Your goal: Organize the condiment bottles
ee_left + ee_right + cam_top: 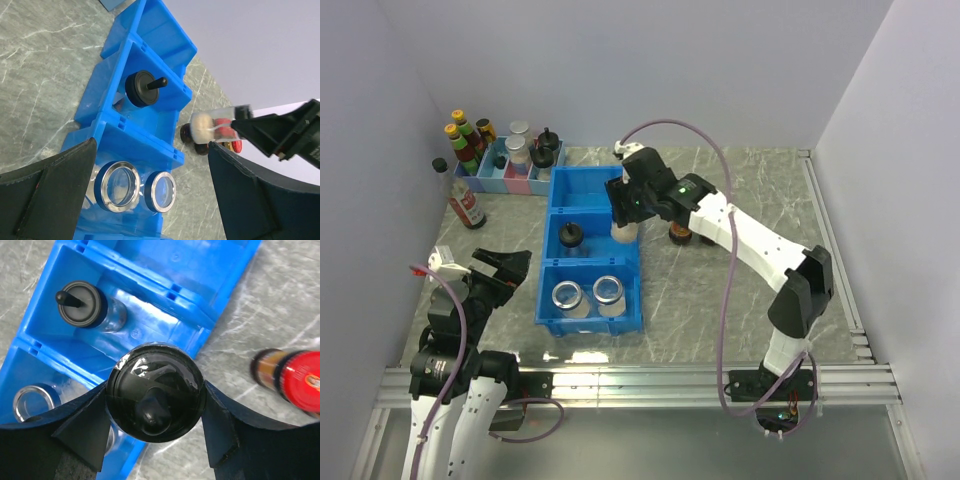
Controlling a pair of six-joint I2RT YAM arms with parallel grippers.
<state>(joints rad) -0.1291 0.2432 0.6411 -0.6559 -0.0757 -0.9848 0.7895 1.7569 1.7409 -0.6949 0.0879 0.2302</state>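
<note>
A blue three-part tray point(588, 185) lies mid-table. Its near compartment holds two clear glass jars with silver lids point(566, 296) point(608, 291), which also show in the left wrist view point(119, 186) point(161, 191). One black-capped shaker point(570, 237) stands in the middle compartment. My right gripper point(623, 215) is shut on the second shaker point(155, 399), held above the tray's right rim by the middle compartment. Two red-lidded dark jars point(680, 233) stand on the table right of the tray, partly hidden by the right arm. My left gripper point(505, 268) is open and empty, left of the tray.
At the back left a pale divided bin point(510, 175) holds taller sauce bottles with yellow, green and grey caps point(470, 140). A slim clear bottle with a red label and black cap point(465, 200) stands in front of it. White walls close in on the left, back and right.
</note>
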